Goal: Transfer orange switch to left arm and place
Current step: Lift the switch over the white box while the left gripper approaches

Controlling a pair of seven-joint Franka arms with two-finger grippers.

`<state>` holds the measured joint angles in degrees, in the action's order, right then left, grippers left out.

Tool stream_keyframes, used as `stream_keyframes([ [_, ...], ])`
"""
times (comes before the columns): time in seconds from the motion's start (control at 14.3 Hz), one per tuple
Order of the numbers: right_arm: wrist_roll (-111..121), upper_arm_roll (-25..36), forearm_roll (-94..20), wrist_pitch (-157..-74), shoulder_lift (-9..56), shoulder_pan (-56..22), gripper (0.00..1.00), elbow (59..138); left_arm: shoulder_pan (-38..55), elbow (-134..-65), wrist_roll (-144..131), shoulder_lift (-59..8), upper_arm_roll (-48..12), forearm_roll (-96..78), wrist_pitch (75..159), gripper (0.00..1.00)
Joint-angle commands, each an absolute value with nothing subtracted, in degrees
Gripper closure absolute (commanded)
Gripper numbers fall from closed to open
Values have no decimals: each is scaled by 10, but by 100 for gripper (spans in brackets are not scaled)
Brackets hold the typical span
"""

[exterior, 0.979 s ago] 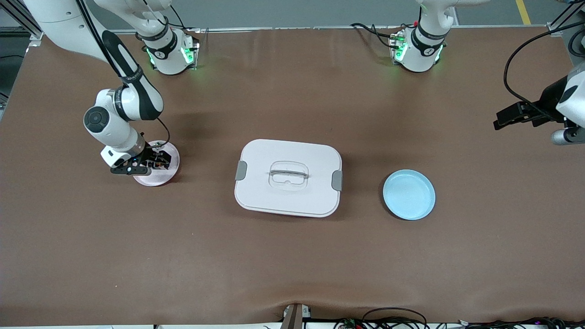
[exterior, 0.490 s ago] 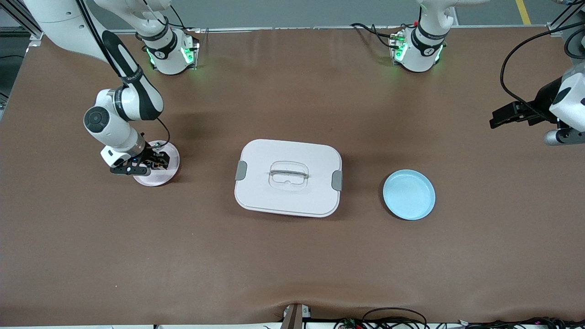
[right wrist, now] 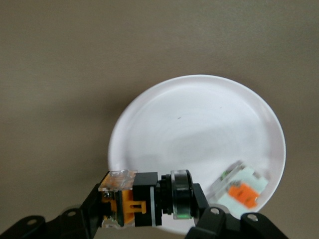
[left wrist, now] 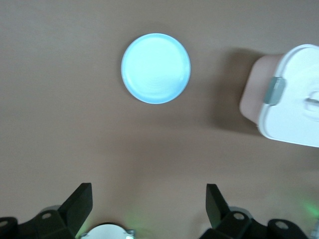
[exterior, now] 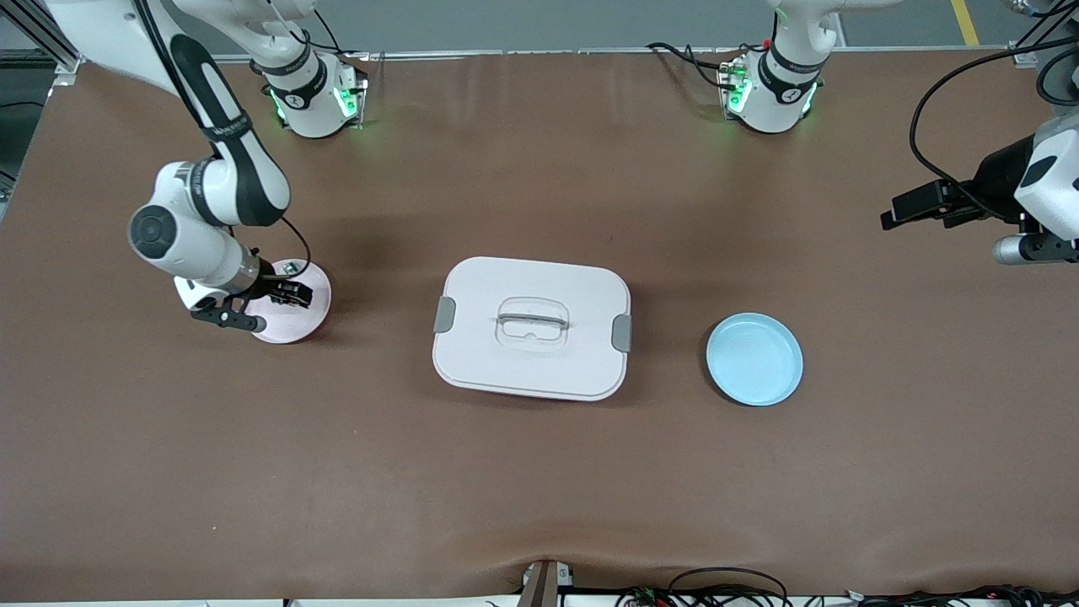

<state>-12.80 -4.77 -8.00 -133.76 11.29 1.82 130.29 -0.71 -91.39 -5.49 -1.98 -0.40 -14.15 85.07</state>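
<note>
The orange switch (right wrist: 144, 199) is clamped between the right gripper (exterior: 282, 292) fingers, now raised clear above the pink plate (exterior: 305, 320); a whitish-grey component (right wrist: 239, 189) remains there. The left gripper (exterior: 915, 202), fingers spread, has advanced toward the white latched box (exterior: 531, 327). Handover over the box comes next.

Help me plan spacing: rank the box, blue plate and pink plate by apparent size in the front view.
1. Box.
2-3. Blue plate and pink plate: alike; the right gripper covers part of the pink one.
</note>
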Motion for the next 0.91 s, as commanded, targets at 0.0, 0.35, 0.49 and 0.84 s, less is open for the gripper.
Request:
stream_keyframes([
  [0.0, -183, -51, -124, -1234, 103, 13, 100, 1231, -33, -933, -49, -6, -6, -216, 858, 0],
  [0.35, -386, -51, -165, -1121, 108, -43, 100, 1122, -33, -1092, -48, 76, -33, -341, 995, 0],
  [0.49, -452, -50, -204, -1121, 112, -74, 100, 1099, -31, -1154, -48, 104, -40, -387, 1064, 0],
  [0.84, -678, -50, -218, -1108, 186, -161, 100, 958, -30, -1164, -48, 102, -118, -453, 1143, 0],
])
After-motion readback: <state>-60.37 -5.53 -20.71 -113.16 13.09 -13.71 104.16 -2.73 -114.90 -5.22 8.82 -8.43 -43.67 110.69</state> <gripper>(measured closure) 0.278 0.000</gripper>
